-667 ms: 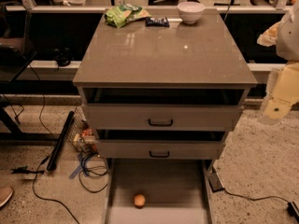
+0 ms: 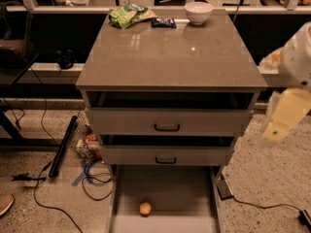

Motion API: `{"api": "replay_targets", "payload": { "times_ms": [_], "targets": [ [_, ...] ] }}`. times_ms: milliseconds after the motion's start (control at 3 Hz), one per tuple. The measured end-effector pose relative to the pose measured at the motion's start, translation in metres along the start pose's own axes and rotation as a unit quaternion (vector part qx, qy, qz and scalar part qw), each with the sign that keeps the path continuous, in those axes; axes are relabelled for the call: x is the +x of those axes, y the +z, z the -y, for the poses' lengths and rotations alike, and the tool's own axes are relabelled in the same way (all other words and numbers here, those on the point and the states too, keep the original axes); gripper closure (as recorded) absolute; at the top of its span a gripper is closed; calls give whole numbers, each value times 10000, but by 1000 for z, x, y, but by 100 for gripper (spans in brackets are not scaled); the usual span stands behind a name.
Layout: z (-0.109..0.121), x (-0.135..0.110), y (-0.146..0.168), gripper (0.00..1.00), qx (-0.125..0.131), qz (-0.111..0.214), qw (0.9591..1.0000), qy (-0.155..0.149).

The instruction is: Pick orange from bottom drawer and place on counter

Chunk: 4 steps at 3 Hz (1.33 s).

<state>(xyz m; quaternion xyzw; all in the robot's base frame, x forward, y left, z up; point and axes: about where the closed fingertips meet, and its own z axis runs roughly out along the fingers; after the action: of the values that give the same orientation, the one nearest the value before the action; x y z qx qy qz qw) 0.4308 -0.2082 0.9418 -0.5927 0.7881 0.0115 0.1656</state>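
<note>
Change: the gripper (image 2: 284, 115) is seen lower against the right side of the cabinet than 0.7 s ago, and the orange (image 2: 145, 208) is found at the same spot as before.
Gripper: a pale yellow, blurred shape is seen at the right edge of the view, hanging from a white arm (image 2: 301, 57). It is placed beside the cabinet's right side, level with the two upper drawers and off to the side of the counter (image 2: 170, 57).
Gripper state: whether it is open or closed cannot be told, and whether anything is held cannot be told either.
Orange: it is lying on the flat floor of the bottom drawer (image 2: 165, 188), near the front end and a little left of the middle, touching neither side rail. It is well apart from the gripper.
Bottom drawer: it is pulled far out toward the camera, and nothing but the orange is seen on its floor.
Upper drawers: the top drawer (image 2: 126, 121) and the middle drawer (image 2: 204, 155) are each fitted with a dark curved handle, and a dark gap is seen above each front.
Counter: a white bowl (image 2: 198, 12), a dark packet (image 2: 163, 22) and a green bag (image 2: 130, 15) are lined up along the far edge, with the packet between the other two.
Floor: cables (image 2: 92, 176) and a black bar (image 2: 63, 147) are seen to the left of the cabinet.
</note>
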Motion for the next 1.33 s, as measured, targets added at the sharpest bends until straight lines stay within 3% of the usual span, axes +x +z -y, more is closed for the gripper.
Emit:
{"api": "replay_targets", "payload": {
  "times_ms": [333, 667, 1333],
  "targets": [
    [-36, -6, 61, 0, -445, 683, 9961, 339],
    [-85, -18, 153, 0, -874, 1329, 9834, 870],
    [-88, -14, 171, 0, -918, 1301, 9827, 941]
  ]
}}
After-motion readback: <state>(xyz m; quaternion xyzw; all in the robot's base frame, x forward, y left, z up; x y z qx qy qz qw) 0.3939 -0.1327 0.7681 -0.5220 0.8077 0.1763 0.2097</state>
